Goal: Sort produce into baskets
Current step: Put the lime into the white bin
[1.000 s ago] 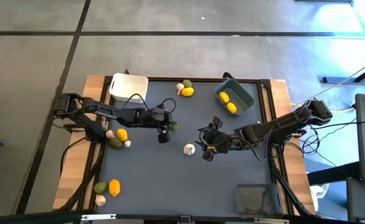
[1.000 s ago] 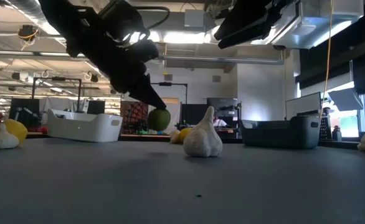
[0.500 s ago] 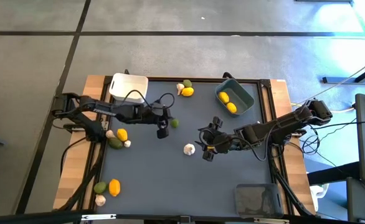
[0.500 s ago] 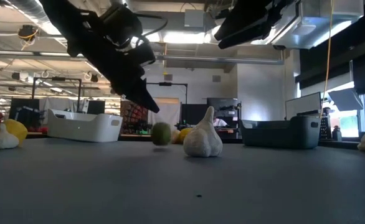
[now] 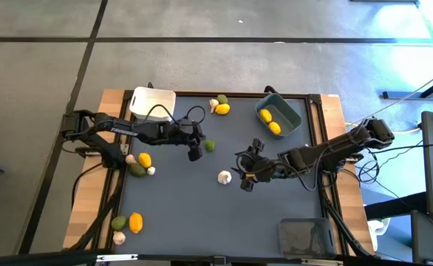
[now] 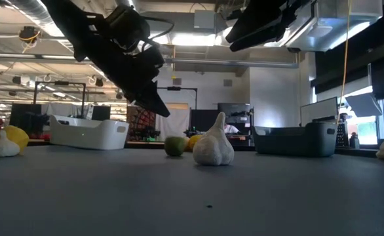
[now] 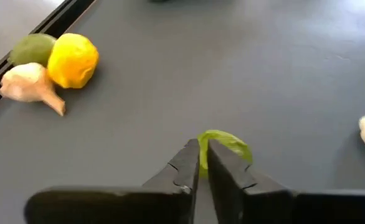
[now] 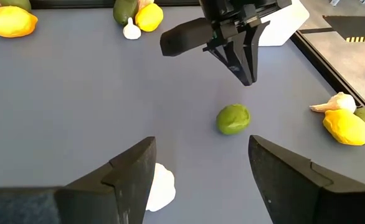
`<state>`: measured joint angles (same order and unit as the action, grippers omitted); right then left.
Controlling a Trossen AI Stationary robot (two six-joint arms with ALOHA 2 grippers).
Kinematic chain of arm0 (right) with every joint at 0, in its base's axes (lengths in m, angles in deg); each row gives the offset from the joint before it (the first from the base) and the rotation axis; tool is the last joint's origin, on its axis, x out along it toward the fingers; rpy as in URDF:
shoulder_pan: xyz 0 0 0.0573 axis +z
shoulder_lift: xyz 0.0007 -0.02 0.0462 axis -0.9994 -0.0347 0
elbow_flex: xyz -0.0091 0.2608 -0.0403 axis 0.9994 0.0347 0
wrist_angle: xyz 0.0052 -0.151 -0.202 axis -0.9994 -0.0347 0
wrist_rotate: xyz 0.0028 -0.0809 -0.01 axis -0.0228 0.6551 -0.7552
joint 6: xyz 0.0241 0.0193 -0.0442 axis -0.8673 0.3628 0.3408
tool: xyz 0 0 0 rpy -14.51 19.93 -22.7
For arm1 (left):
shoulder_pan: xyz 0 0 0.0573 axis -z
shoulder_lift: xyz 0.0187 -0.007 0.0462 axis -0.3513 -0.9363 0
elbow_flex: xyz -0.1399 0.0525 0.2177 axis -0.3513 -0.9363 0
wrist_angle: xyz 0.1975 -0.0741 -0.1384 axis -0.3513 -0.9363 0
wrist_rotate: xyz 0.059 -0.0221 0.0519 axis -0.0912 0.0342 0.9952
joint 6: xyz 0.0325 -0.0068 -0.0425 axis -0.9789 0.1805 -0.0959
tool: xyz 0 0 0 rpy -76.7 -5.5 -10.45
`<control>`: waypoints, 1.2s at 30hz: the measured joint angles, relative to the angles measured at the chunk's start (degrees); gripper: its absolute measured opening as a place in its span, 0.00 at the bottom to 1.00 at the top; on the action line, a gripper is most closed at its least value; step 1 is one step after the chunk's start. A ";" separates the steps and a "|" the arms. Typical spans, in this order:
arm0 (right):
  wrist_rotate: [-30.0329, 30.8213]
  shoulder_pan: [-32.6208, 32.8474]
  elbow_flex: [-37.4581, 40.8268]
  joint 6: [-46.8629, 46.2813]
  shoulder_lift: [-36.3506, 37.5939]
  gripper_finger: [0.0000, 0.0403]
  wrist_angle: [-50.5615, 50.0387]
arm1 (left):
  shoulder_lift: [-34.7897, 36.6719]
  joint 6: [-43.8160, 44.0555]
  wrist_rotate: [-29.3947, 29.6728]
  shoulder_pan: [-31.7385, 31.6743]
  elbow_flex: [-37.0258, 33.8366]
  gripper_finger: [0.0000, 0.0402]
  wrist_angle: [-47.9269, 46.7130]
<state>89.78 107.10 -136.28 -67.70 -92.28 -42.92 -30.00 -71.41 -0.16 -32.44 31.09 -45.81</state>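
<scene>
A green fruit (image 5: 209, 146) lies on the dark mat near the table's middle; it also shows in the low view (image 6: 174, 145) and the left wrist view (image 7: 226, 144). My left gripper (image 5: 194, 154) hovers shut just above and beside it, touching nothing. A garlic bulb (image 5: 224, 176) rests on the mat. My right gripper (image 5: 244, 173) is open and empty, raised over the mat just right of the garlic (image 8: 161, 186). The blue-grey basket (image 5: 291, 117) at the far right holds two lemons. The white basket (image 5: 152, 103) stands at the far left, the clear one (image 5: 303, 235) at the near right.
A lemon (image 5: 144, 159), a green fruit (image 5: 137, 169) and garlic lie at the left edge. More produce (image 5: 128, 223) lies at the near left. A lemon (image 5: 222, 108), a green fruit and garlic lie at the far middle. The mat's near middle is bare.
The green fruit, lifted clear at my left gripper's fingertips a second ago, has left the fingers, fallen to the mat and rolled a little toward the table's right edge. My left gripper stays raised above it. My right arm has kept still.
</scene>
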 joint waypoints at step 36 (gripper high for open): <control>0.28 0.00 -0.02 0.00 0.00 0.63 0.06 | -14.86 1.07 -6.84 -0.77 0.07 0.59 11.90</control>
<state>90.07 107.10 -136.30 -67.70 -92.28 -42.85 -44.87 -70.35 -7.00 -33.21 31.15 -33.91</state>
